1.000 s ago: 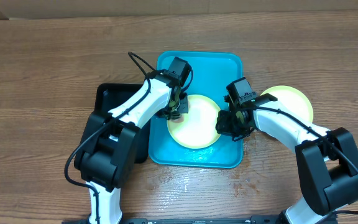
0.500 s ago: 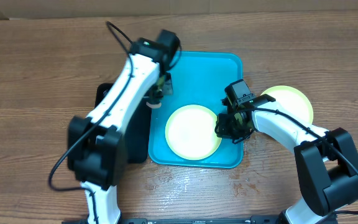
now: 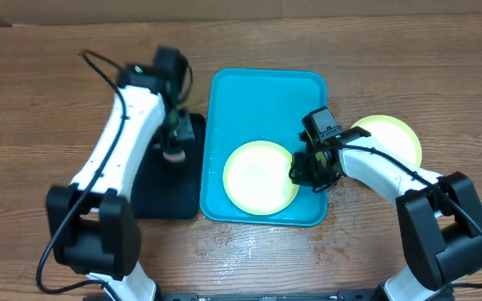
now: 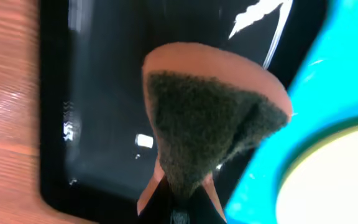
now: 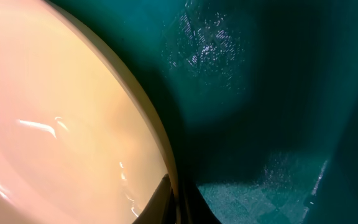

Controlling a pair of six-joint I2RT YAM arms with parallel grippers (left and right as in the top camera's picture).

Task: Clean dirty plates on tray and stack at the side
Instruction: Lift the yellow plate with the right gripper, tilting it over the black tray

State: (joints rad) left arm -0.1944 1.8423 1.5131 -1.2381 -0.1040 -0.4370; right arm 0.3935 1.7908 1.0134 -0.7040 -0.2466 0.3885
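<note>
At the centre of the overhead view: the tray (image 3: 266, 92), turquoise, on the wood-grain table (image 3: 48, 75). In its lower half, lying inside the rim: the yellow-green plate (image 3: 258, 177), with a pale centre.

At the right edge of this plate, over the right side of the tray: the right gripper (image 3: 310, 171). In the right wrist view, jaws closed on the plate's rim. Plate filling the left of that frame, rim running down to the bottom edge and passing between the two fingertips (image 5: 157, 202), one on the pale inner side, the other on the outer side above the tray floor. Not possible to tell whether the plate is lifted or resting on the tray.

Right of the tray, on the bare table: a second plate (image 3: 392, 134), partly hidden under the right arm, apart from both jaws.

Left of the tray, above the black bin (image 3: 153, 196): the left gripper (image 3: 173, 144). In the left wrist view, jaws closed on a sponge (image 4: 210, 118), pinched at the bottom of the frame, dark scouring face toward the camera, orange body behind. Sponge over the bin, just beside the tray's left rim, well apart from the yellow-green plate.
</note>
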